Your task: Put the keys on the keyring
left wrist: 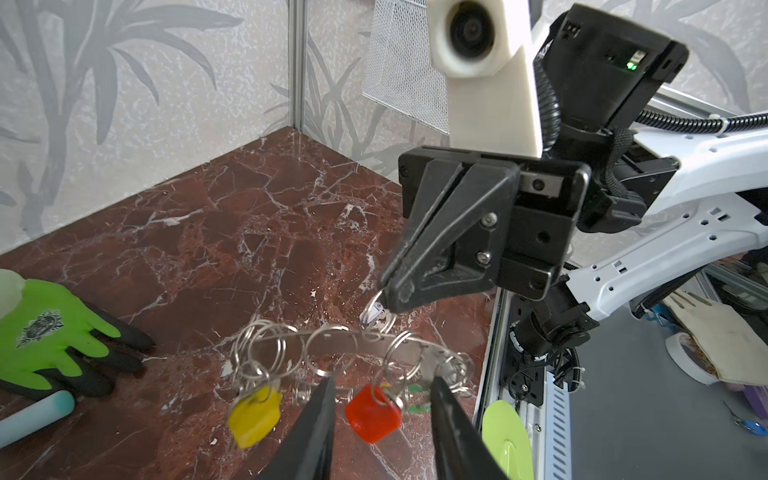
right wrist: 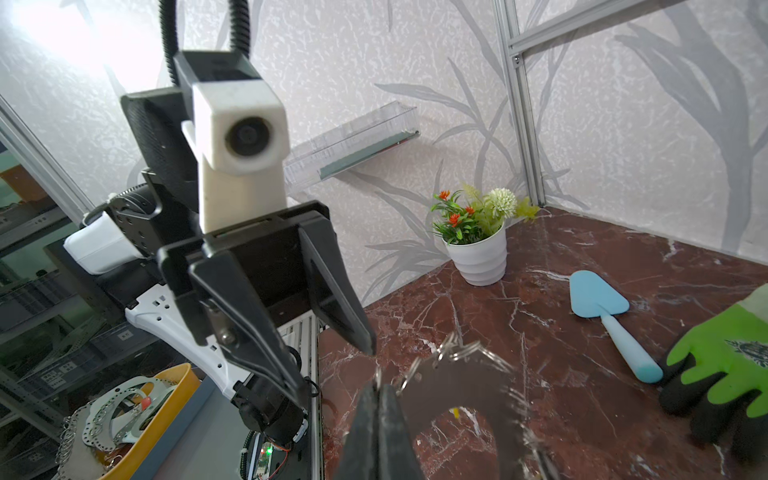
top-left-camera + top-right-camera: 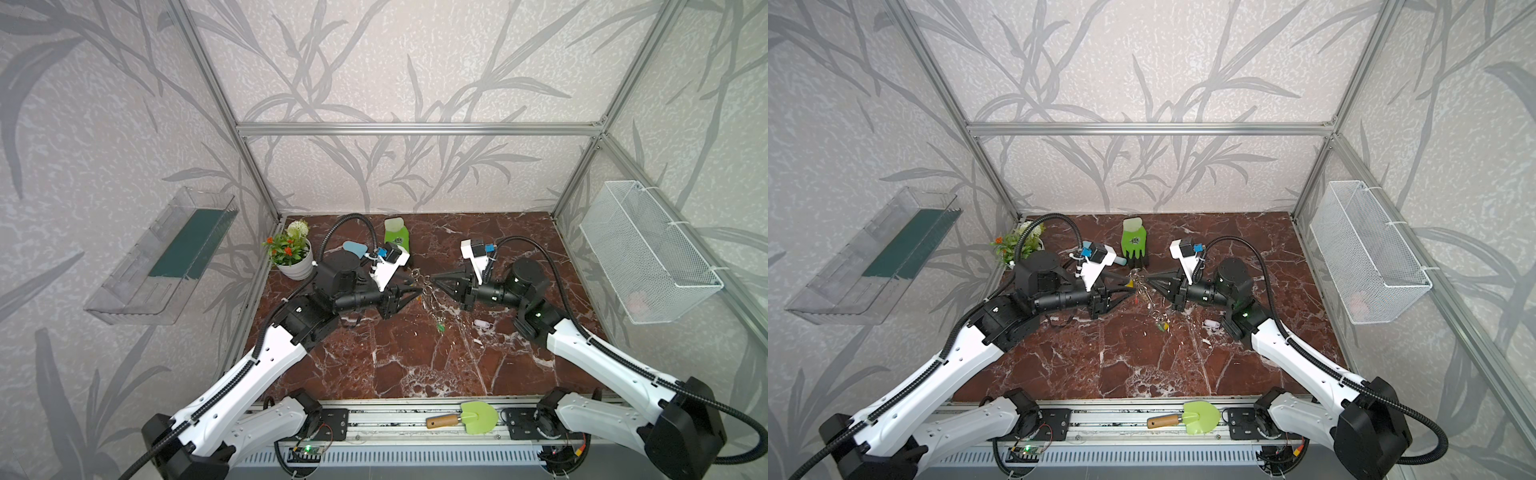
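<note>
Above the bench (image 1: 249, 228), the right fingers (image 1: 395, 293) are pinched shut on the rim of the keyring (image 1: 353, 347), holding it up, while the left fingers (image 3: 417, 292) stand partly open either side of the red key (image 1: 372, 413) hanging from it, beside a yellow key (image 1: 253, 415).

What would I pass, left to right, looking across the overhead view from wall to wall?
In a top view: clear wall tray → potted flowers → blue trowel → green glove → keyring → lilac key tag → wire basket.
</note>
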Controlling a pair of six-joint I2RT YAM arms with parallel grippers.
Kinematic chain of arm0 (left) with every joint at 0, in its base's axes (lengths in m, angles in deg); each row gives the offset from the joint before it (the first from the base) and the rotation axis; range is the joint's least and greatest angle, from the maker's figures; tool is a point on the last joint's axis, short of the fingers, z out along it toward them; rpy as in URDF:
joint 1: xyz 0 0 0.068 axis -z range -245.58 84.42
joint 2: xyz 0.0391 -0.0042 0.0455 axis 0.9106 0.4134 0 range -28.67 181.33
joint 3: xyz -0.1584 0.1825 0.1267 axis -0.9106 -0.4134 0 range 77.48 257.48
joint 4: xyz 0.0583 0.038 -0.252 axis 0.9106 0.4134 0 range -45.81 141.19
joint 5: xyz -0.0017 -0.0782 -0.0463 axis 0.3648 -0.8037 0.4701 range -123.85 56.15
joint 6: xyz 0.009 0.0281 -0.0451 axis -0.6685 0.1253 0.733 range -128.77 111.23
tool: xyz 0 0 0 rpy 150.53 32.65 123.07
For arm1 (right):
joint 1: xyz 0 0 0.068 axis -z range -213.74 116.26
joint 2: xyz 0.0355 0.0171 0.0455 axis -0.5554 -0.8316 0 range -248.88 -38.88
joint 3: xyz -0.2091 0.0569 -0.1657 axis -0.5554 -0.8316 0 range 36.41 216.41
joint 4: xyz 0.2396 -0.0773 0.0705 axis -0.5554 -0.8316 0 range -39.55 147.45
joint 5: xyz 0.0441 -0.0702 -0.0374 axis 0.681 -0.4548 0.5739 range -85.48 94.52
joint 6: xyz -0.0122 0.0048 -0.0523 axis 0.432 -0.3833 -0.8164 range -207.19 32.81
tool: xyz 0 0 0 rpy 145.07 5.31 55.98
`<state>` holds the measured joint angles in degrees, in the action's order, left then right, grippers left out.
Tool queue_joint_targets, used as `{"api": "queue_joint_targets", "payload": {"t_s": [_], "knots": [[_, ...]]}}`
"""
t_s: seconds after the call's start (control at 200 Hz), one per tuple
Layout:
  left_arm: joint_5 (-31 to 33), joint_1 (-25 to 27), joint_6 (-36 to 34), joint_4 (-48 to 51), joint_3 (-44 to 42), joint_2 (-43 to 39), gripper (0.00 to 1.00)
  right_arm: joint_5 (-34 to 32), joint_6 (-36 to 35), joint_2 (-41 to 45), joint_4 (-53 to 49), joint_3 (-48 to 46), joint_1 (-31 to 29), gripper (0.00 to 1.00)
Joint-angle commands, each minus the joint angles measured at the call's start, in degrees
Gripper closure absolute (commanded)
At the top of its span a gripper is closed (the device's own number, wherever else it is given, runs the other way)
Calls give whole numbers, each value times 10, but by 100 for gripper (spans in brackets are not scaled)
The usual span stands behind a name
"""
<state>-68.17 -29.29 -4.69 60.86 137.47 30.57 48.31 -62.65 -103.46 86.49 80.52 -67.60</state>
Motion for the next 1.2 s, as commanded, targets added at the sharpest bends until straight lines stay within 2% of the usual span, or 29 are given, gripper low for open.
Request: {"api": "queue_joint_targets", "payload": {"t_s": [0.0,0.385,0.595,0.965,1.05,1.195], "knots": [[-48,-2,-7,-4,27,11,63,20,22,15,68,-3,-1,100],[-64,-2,6,-47,9,5,66,43,59,7,122,-16,-2,100],[-84,-3,8,-45,13,13,79,43,66,4,130,-16,-2,100],[-111,-2,36,-81,3,18,92,45,68,-3,139,-16,-1,100],[-114,-2,50,-98,-2,18,100,45,71,-5,149,-16,-2,100],[-93,-2,92,-130,-16,15,100,45,71,-2,148,-17,-2,100]]}}
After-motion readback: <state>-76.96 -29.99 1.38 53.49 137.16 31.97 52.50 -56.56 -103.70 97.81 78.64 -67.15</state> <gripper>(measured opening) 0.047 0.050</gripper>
